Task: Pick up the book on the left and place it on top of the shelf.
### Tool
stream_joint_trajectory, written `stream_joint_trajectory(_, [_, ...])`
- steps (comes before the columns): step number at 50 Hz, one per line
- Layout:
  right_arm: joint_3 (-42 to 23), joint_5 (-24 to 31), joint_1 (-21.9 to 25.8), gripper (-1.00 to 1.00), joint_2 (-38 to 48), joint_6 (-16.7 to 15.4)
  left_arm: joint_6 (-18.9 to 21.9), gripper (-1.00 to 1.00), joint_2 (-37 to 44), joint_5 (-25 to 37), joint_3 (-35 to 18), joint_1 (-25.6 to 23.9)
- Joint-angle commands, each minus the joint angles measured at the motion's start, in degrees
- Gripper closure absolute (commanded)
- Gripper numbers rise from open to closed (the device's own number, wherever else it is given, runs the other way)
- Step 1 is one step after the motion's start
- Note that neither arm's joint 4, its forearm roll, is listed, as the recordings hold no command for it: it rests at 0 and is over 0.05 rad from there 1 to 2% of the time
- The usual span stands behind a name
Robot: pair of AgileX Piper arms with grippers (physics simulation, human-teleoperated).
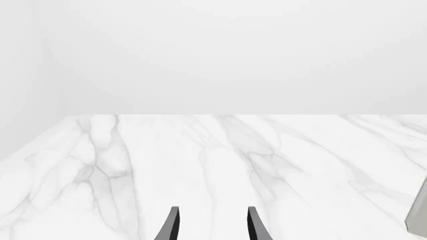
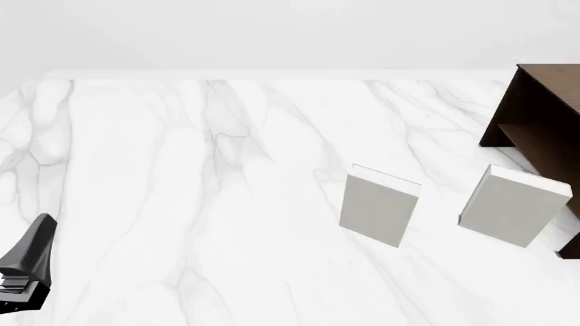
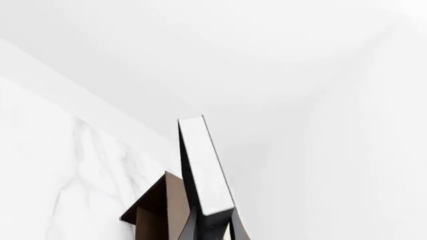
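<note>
The book (image 3: 203, 165), black-covered with white page edges, shows only in the right wrist view. It stands up between the fingers of my right gripper (image 3: 212, 226), which is shut on its lower end. Beyond and below it lies the dark brown shelf (image 3: 157, 200). In the front view the shelf (image 2: 544, 109) stands at the far right edge, and neither the book nor the right gripper appears there. My left gripper (image 1: 212, 225) is open over bare marble with nothing between its fingers. The left arm (image 2: 32, 261) sits at the near left corner.
Two pale grey-white books stand upright on the marble table (image 2: 181, 170): one right of centre (image 2: 379, 204), one close to the shelf (image 2: 512, 204). A grey book edge (image 1: 419, 210) shows at the border of the left wrist view.
</note>
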Motion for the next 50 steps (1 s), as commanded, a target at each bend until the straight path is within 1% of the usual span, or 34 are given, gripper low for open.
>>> stream_joint_trajectory(1, [-0.9, -2.0, -2.3, 1.0, 1.7, 0.9, 0.0, -1.0, 0.0, 0.0, 0.0, 0.0])
stream_joint_trajectory(18, [-1.1, -4.8, -5.7, 1.0, 5.4, -0.1, 0.0, -1.0, 0.0, 0.0, 0.0, 0.0])
stream_joint_trajectory(21, [-0.4, -5.9, -6.2, 1.0, 6.2, -1.0, 0.0, -1.0, 0.0, 0.0, 0.0, 0.0])
stream_joint_trajectory(26, [-1.6, -6.7, -7.2, 1.0, 7.8, -1.5, 0.0, -1.0, 0.0, 0.0, 0.0, 0.0])
stream_joint_trajectory(28, [-1.8, -7.2, -7.6, 1.0, 8.4, -2.4, 0.0, -1.0, 0.0, 0.0, 0.0, 0.0])
stream_joint_trajectory(38, [-2.9, -9.2, -9.6, 1.0, 11.9, -3.1, 0.0, -1.0, 0.0, 0.0, 0.0, 0.0])
stream_joint_trajectory(50, [-1.6, -11.6, -11.4, 1.0, 14.0, -4.7, 0.0, -1.0, 0.0, 0.0, 0.0, 0.0])
